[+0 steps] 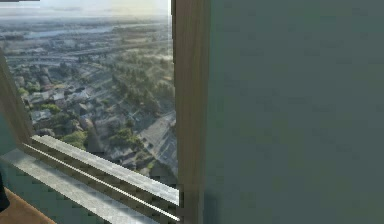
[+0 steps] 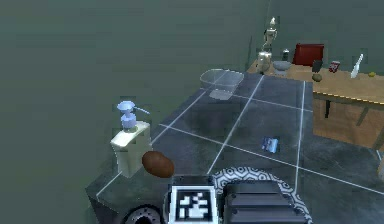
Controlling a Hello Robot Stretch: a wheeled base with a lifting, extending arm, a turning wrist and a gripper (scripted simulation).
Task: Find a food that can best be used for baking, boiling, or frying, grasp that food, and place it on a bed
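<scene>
Brown potato (image 2: 157, 163): one. It lies on the dark tiled counter (image 2: 235, 120), close to the near left corner, just beside a cream soap bottle.
Soap bottle (image 2: 127, 115): one, cream, with a light blue pump. It stands upright on the dark tiled counter.
Fingers: the gripper (image 2: 143, 214) is a dark round shape at the arm side view's bottom edge, near the potato. It is cut off, so I cannot tell whether the fingers hold anything.
White square (image 2: 194, 203): one, with black marks, just right of the gripper.
Glass bowl (image 2: 221, 82): one, at the counter's far end, well apart from the potato.
Small blue-grey thing (image 2: 270, 145): one, lying on the tiles. It is too small to name.
Open room: wide tiles run between the potato and the bowl. A green-grey wall runs along the counter's left edge.
Wooden counter (image 2: 345, 92): one, past the tiled one. It carries one tall silver statue (image 2: 267, 42), one grey bowl (image 2: 283, 66) and one bottle (image 2: 357, 66). A red thing (image 2: 309, 52) is hard to make out.
Forward view: one window (image 1: 90, 90) with a wooden frame (image 1: 190, 110) looks over a town. A plain wall (image 1: 300, 110) stands close on the right.
</scene>
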